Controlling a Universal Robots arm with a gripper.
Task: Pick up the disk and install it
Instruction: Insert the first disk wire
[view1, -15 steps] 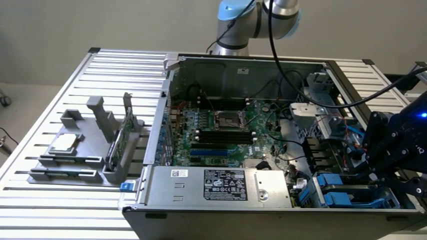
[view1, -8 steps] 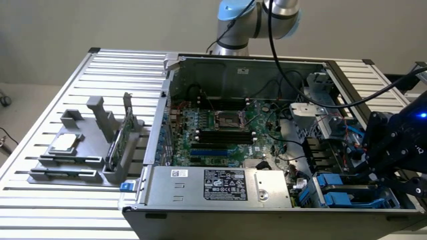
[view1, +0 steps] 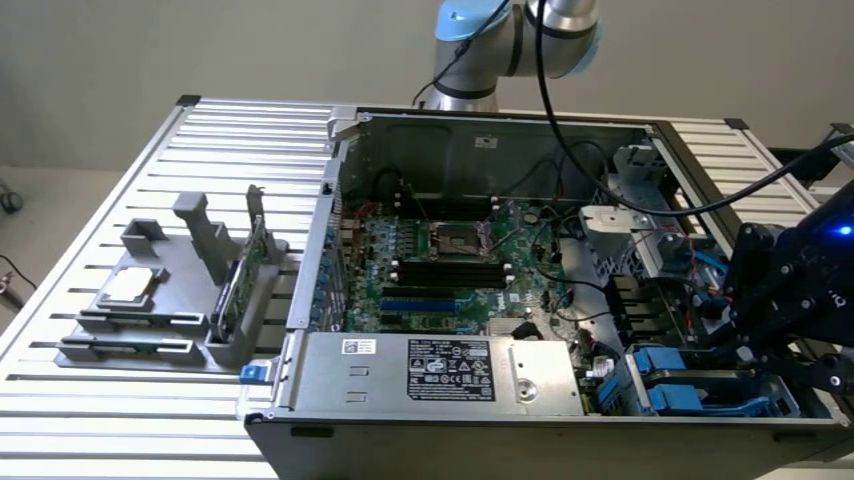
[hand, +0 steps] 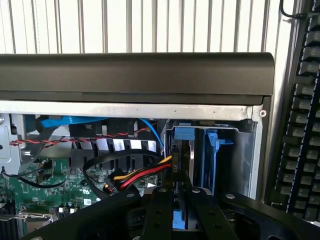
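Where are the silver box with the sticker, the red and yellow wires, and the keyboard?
Silver box (view1: 441, 370), exterior view: on its sticker.
Red and yellow wires (hand: 142, 172), wrist view: mid-bundle.
Keyboard (hand: 302, 125), wrist view: on its dark keys.

Your clear path runs beside the upright blue plastic drive rails (hand: 212, 155); red-yellow-black cables (hand: 142, 175) and the grey steel case wall (hand: 250, 160) crowd either side.
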